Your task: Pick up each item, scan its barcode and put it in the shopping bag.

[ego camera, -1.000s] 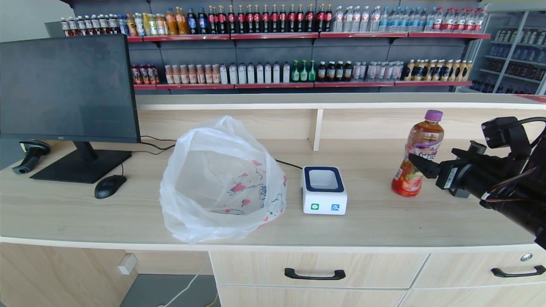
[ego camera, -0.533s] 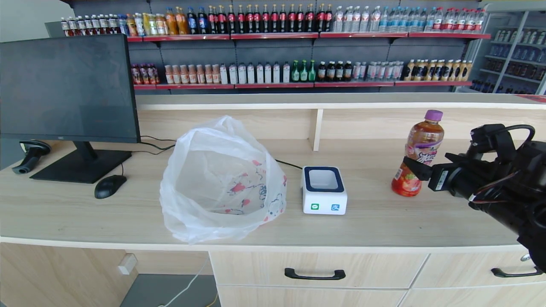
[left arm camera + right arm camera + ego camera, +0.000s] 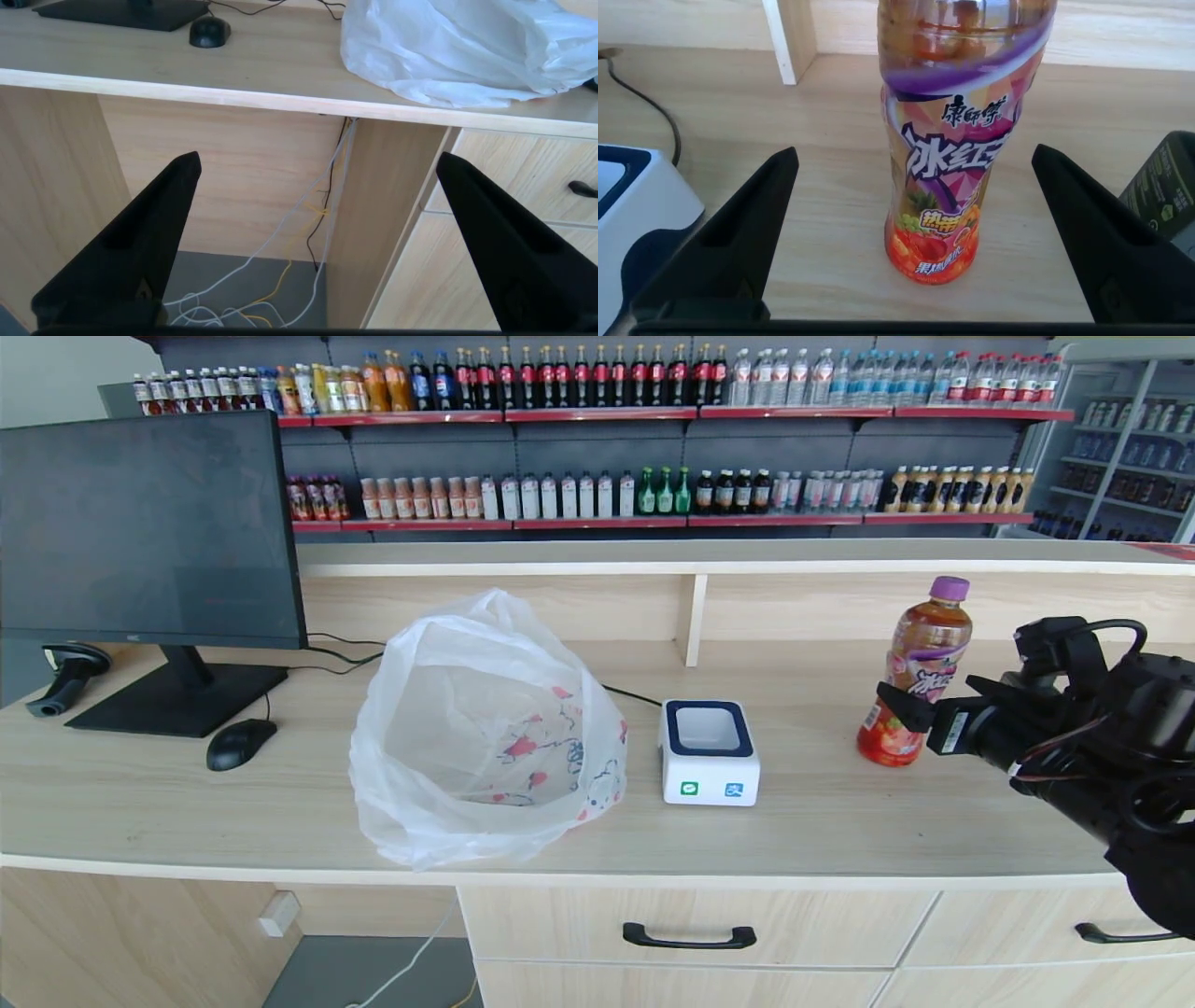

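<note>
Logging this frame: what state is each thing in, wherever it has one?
Bottle: upright, capped, on the counter.
Shopping bag: mouth open, on the counter.
Monitor: screen dark.
Drawer: shut.
Right claw: open, at the bottle.
Left claw: open, above counter level.

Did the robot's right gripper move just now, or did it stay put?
Yes. The right gripper slid left, closer to the purple-capped drink bottle, which stayed put on the counter.
</note>
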Tool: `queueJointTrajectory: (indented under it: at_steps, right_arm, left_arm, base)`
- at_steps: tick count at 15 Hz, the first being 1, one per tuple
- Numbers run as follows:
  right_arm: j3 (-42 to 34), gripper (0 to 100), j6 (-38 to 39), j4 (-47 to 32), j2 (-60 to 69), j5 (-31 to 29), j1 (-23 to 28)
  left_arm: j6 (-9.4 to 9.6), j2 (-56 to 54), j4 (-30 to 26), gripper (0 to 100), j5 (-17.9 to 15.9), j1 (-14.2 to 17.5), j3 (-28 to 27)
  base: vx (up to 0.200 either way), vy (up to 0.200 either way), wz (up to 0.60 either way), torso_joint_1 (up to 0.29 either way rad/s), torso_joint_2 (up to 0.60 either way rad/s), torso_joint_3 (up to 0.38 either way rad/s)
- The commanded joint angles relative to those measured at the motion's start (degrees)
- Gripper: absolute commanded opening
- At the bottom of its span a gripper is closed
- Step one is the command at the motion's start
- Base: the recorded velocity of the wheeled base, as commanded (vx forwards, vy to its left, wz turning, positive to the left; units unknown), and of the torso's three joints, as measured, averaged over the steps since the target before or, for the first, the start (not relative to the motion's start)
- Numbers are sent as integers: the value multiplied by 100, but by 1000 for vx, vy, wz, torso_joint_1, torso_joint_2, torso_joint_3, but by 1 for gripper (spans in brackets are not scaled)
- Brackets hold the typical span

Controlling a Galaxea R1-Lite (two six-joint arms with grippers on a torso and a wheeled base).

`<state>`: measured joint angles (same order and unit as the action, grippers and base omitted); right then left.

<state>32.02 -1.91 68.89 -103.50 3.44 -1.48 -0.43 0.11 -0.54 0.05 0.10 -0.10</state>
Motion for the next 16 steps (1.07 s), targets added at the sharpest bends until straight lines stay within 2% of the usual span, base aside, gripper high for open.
queueJointTrajectory:
  at_steps: [1,12,16]
  right_arm:
    - [14,100,-2,2,-56,-1,16]
    - [23,100,-2,213,-355,25,95]
    - [234,100,42,213,-557,25,86]
  left_arm:
    - [-1,-2,1,100,4,-1,1]
    - [-1,-2,1,100,4,-1,1]
    - [-1,-2,1,100,-5,-1,1]
  base:
    - [0,0,0,0,0,0]
    - [0,0,0,0,0,0]
    - [0,0,0,0,0,0]
